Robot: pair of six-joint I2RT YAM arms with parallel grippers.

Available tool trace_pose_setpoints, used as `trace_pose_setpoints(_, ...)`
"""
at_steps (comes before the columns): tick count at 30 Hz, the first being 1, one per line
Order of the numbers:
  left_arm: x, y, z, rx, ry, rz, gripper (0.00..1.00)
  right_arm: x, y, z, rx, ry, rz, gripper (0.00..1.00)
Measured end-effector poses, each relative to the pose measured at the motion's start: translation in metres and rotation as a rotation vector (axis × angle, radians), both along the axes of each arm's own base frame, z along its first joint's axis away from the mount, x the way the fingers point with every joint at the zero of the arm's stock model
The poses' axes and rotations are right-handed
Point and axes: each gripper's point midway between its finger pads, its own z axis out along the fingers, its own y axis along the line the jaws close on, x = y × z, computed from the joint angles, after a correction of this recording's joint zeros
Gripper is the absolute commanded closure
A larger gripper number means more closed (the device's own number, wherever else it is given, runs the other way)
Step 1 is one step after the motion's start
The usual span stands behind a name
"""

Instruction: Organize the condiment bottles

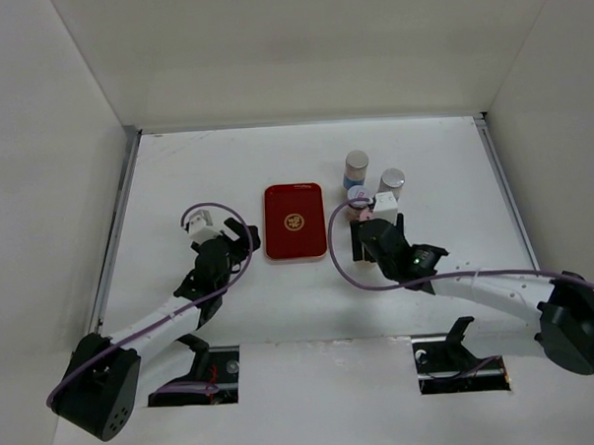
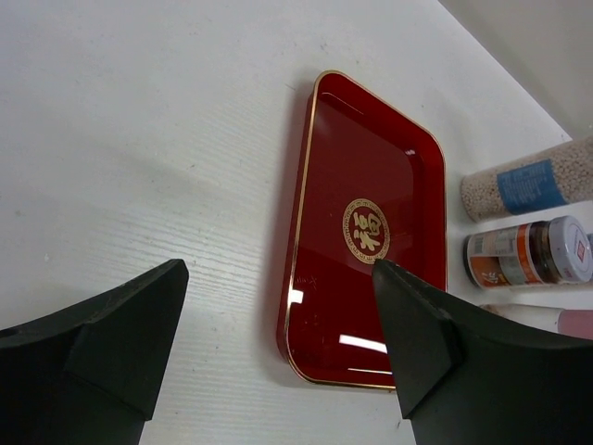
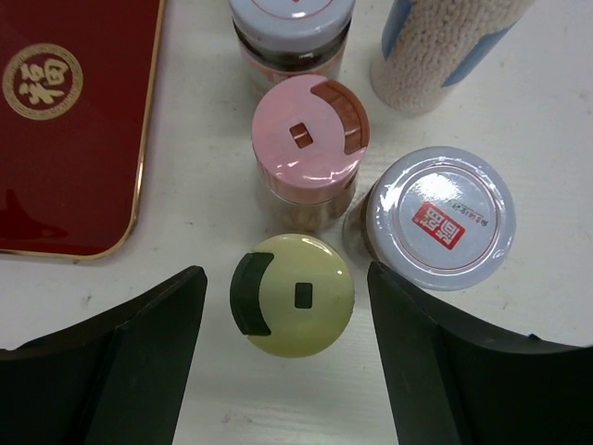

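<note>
Right end effector (image 3: pixel 285 278) gapes either side of the yellow-capped bottle (image 3: pixel 306 320), right of the tray (image 3: pixel 83 158); left end effector (image 2: pixel 278 273) released too.

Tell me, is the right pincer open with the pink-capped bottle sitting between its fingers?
No. The right pincer is open, but the bottle between its fingers is the yellow-capped bottle; the pink-capped bottle stands just beyond it. The right wrist view shows this.
</note>
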Motion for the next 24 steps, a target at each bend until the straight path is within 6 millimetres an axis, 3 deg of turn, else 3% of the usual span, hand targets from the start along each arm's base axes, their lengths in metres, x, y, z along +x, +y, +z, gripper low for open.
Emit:
trace_pose_setpoints(7,-0.001,-0.008,0.003,-0.005,-0.012,-0.024,0.19,0.003,0.000,-0.014,-0.048,0.026,-0.012,0.52)
trace_pose_setpoints(13,-0.001,-0.009,0.003,-0.005,-0.015,-0.024,0.18,-0.001,0.008,-0.006,-0.043,0.005,0.007,0.57)
trace_pose_setpoints(18,0.000,-0.006,0.005,-0.006,-0.021,-0.012,0.17,-0.006,0.067,0.038,0.052,-0.042,0.136,0.59)
trace_pose_setpoints(21,0.002,0.000,0.010,-0.016,-0.036,0.009,0.18,0.017,0.111,0.069,0.120,-0.091,0.160,0.60)
trace_pose_setpoints(24,0.004,0.008,0.017,-0.035,-0.057,0.036,0.27,0.051,0.157,0.079,0.143,-0.122,0.184,0.59)
